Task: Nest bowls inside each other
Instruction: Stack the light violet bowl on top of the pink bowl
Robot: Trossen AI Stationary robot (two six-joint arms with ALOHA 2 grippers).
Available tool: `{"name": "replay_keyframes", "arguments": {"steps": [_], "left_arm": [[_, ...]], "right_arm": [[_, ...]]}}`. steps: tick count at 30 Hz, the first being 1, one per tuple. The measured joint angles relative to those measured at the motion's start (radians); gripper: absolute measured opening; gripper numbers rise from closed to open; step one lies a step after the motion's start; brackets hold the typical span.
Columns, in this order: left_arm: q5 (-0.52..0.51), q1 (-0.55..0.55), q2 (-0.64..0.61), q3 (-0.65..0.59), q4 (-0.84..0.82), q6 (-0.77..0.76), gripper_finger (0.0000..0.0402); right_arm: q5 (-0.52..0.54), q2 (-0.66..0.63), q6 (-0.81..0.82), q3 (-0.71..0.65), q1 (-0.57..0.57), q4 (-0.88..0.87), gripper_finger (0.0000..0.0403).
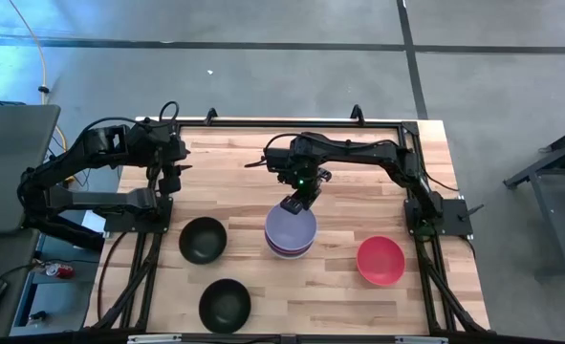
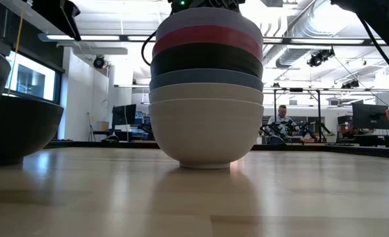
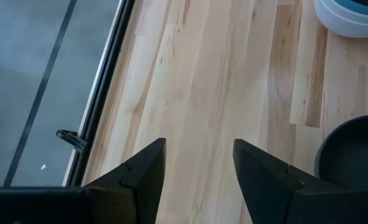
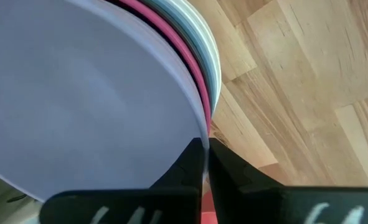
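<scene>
Bowls are found nested in one stack [image 1: 290, 232] near the middle of the wooden table [image 1: 234, 158]. A round lavender bowl [image 4: 78, 93] sits on top. Seen from table height, the layers below it run magenta [image 2: 207, 38], black [image 2: 207, 60], blue [image 2: 206, 79], then two white bowls [image 2: 206, 128] at the base.

The right gripper [image 1: 293, 204] is placed at the far rim of the lavender bowl, its two dark fingers [image 4: 193, 165] pressed together with the rim edge pinched between them.

Two loose round black bowls [image 1: 203, 240] [image 1: 225, 305] are set to the left of the stack, apart from it and from each other. A red bowl [image 1: 380, 260] lies alone to the right.

The left gripper [image 3: 199, 168] is held over bare wood near the table's far left edge, fingers partly open, nothing between them.
</scene>
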Motion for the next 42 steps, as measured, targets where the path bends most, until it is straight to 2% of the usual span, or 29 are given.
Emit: {"name": "replay_keyframes", "arguments": {"steps": [26,36,42], "left_arm": [[0.035,0.0,-0.033,-0.004,0.001,-0.004,0.0177],[0.035,0.0,-0.131,-0.207,0.05,0.03,0.0177],[0.035,0.0,-0.142,-0.236,0.088,0.037,0.0177]], "right_arm": [[0.016,0.005,-0.011,0.0,0.011,0.0,0.0],[0.016,0.006,-0.009,0.0,0.011,0.0,0.0],[0.01,0.006,-0.01,-0.016,0.013,0.001,0.0]]}}
